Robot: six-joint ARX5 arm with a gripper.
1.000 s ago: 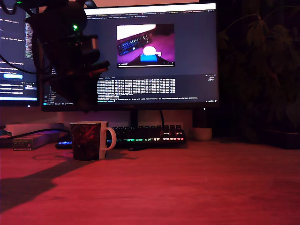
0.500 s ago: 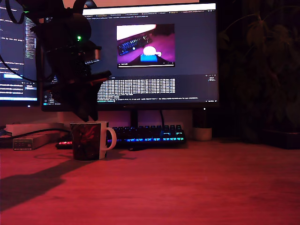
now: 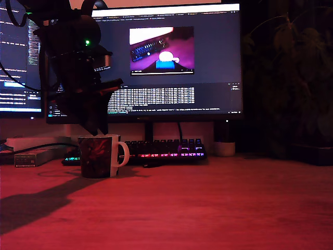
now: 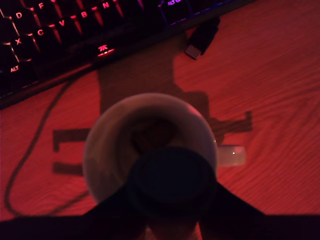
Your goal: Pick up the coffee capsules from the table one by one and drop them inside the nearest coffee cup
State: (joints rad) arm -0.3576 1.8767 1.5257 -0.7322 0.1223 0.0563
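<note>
**Dark round object held over the mouth of the coffee cup**

In the wrist view, the nearest thing is the gripper (image 4: 170,200), seen as two dark fingers (image 4: 112,215) spreading outward at the frame's edge. A dark round object (image 4: 170,177), apparently a coffee capsule, is seen between them, directly over the open mouth of the coffee cup (image 4: 105,150). Whether the fingers are pressing on that object cannot be told, since everything there is in deep shadow. Inside the cup, a dim brownish shape is seen on the bottom, too blurred to name. The cup's white handle (image 4: 231,155) is seen projecting from its side over the table (image 4: 280,90).

In the exterior view, the foreground is filled by the red-tinted wooden table (image 3: 208,208), across which a long shadow is cast at the exterior view's left. Further back, the coffee cup (image 3: 99,156) is stood upright on the table, its handle turned to the exterior view's right. The arm (image 3: 78,78) is seen as a dark mass directly above the cup, with a small green light on it; its lower tip is close over the rim.

Behind the cup, a backlit keyboard (image 3: 161,150) is laid along the table. A small pale pot (image 3: 225,148) is stood near its end at the exterior view's right. Farthest back, a large monitor (image 3: 171,62) is lit, with a second screen (image 3: 18,62) at the exterior view's left.
</note>
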